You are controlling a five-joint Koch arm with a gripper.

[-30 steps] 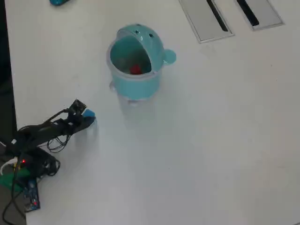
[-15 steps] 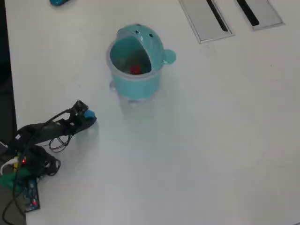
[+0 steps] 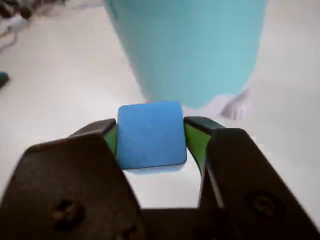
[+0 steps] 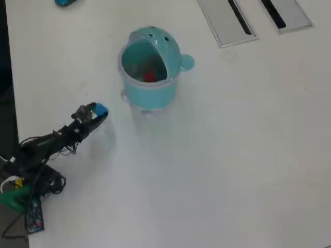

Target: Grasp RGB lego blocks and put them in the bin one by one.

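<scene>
Overhead view, tabletop [image 4: 232,155]: white surface carrying everything; two grey panels with black slots [image 4: 253,18] lie at the top right edge.
Bin [image 4: 149,72]: light-blue, round, stands upright in the upper middle, its domed lid tipped back, a small round knob on its right side in this view; in the wrist view its wall [image 3: 187,50] fills the top, straight ahead of the claw.
Arm [image 4: 46,142]: black, reaches from the lower left edge toward the bin.
Claw [image 3: 151,137]: closed on the blue block, green pads pressing its two sides.
Blue block [image 3: 151,135]: held at the claw tip, left of and below the bin in the overhead view [image 4: 99,110], apart from it.
Red block [image 4: 150,77]: lies inside the bin.
</scene>
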